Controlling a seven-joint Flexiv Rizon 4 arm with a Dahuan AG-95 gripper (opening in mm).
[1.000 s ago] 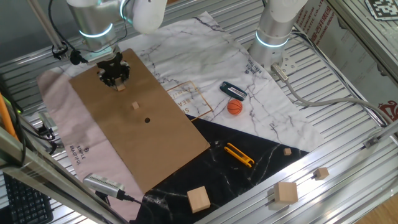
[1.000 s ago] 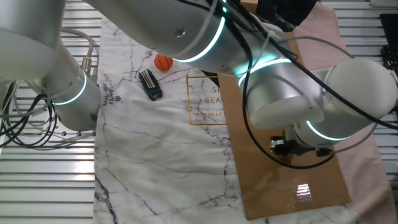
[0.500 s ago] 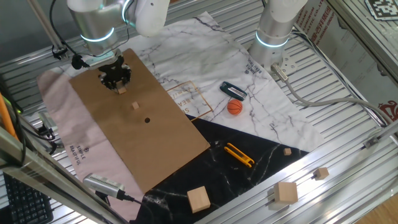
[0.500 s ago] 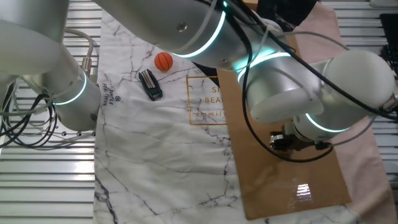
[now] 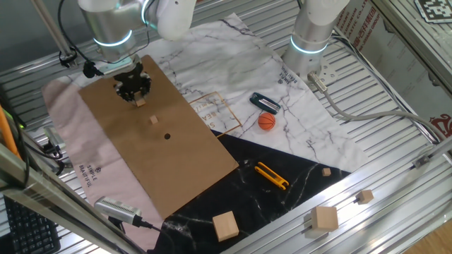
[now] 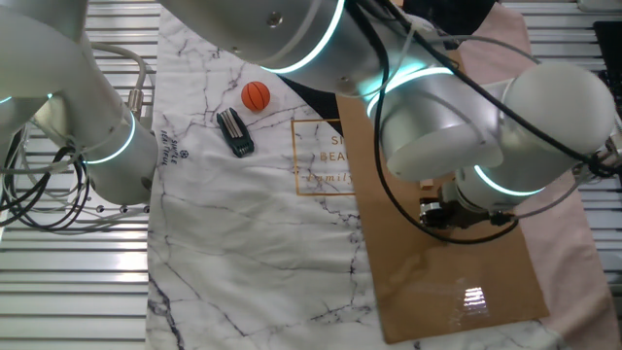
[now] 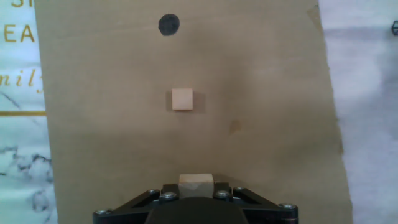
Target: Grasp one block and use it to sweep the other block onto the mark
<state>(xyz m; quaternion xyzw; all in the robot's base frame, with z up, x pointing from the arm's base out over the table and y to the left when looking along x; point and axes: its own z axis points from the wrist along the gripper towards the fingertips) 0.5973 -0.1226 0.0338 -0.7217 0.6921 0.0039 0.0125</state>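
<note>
My gripper (image 5: pixel 133 90) is shut on one tiny tan block (image 5: pixel 139 101), held just above the far end of the brown cardboard (image 5: pixel 191 169). In the hand view the held block (image 7: pixel 196 184) pokes out between the black jaws at the bottom. The other block (image 7: pixel 182 99) lies loose on the cardboard ahead of it, and the black mark (image 7: pixel 168 25) is beyond that, almost in line. In one fixed view the loose block (image 5: pixel 154 121) sits between the gripper and the mark (image 5: pixel 167 136). In the other fixed view the arm hides the blocks and mark.
An orange ball (image 5: pixel 266 121) and a black clip (image 5: pixel 264 103) lie on the marbled cloth to the right. A yellow tool (image 5: pixel 272 175) lies on the black sheet. Larger pale wooden cubes (image 5: pixel 225 226) sit near the front edge. A second arm's base (image 5: pixel 311 35) stands at the back.
The gripper with the held block has shifted slightly toward the loose block and risen a little. The loose block and the mark have not moved.
</note>
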